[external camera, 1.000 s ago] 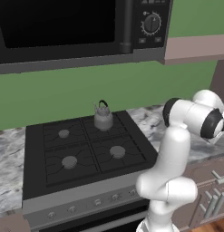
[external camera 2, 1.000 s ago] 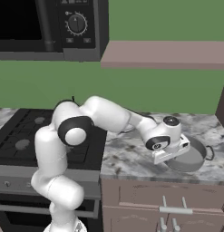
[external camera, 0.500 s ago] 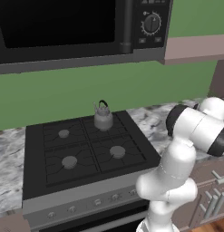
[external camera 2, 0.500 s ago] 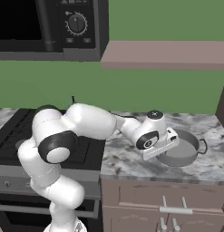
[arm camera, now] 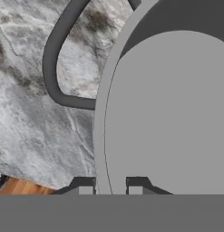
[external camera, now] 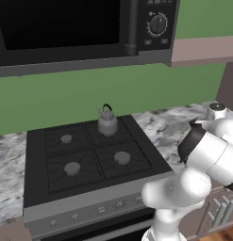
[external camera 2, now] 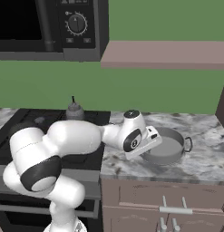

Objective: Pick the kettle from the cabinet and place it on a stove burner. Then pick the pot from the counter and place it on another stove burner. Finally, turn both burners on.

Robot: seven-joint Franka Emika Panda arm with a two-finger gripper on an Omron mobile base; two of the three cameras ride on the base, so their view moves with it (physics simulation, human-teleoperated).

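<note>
Claw clamps thin metal pot rim | marbled counter | looped handle

no text, label or number is legible on anything here.

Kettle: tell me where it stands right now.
The kettle stands on the back right burner of the cooktop in the left base view, below the microwave, apart from the pot on the counter.

The grey kettle stands upright on the stove's back-right burner; the shallow pot sits on the marbled counter.
</note>
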